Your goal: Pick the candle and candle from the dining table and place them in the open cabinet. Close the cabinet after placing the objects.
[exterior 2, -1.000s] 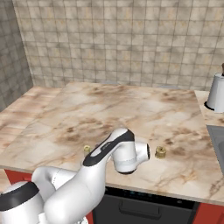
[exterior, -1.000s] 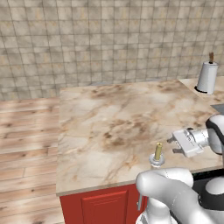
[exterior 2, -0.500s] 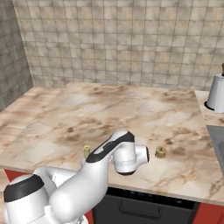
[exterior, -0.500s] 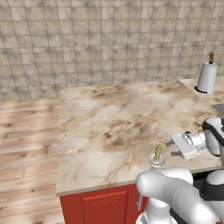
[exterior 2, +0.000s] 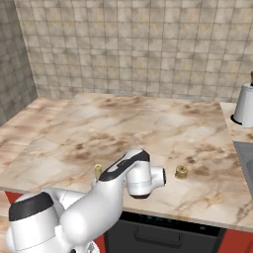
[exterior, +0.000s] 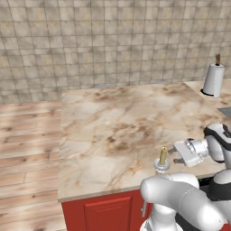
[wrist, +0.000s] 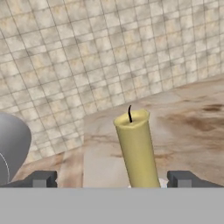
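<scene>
The slim olive-gold stick candle stands upright on its clear dish near the front edge of the marbled dining table. My gripper sits just to its right, level with the candle and pointing at it. Seen from the hand, the stick candle rises between my two fingertips, closer to the right one; the gripper is open and neither finger touches it. The squat brass-gold candle rests on the table to the right of my arm, which partly hides the stick candle.
A white paper-towel roll stands at the table's far right corner. A grey sunken panel lies in the counter to the right. A tiled wall rises behind, and wooden floor lies to the left of the table.
My hand has dropped a little and crept left toward the stick candle. Both candles stay where they were.
</scene>
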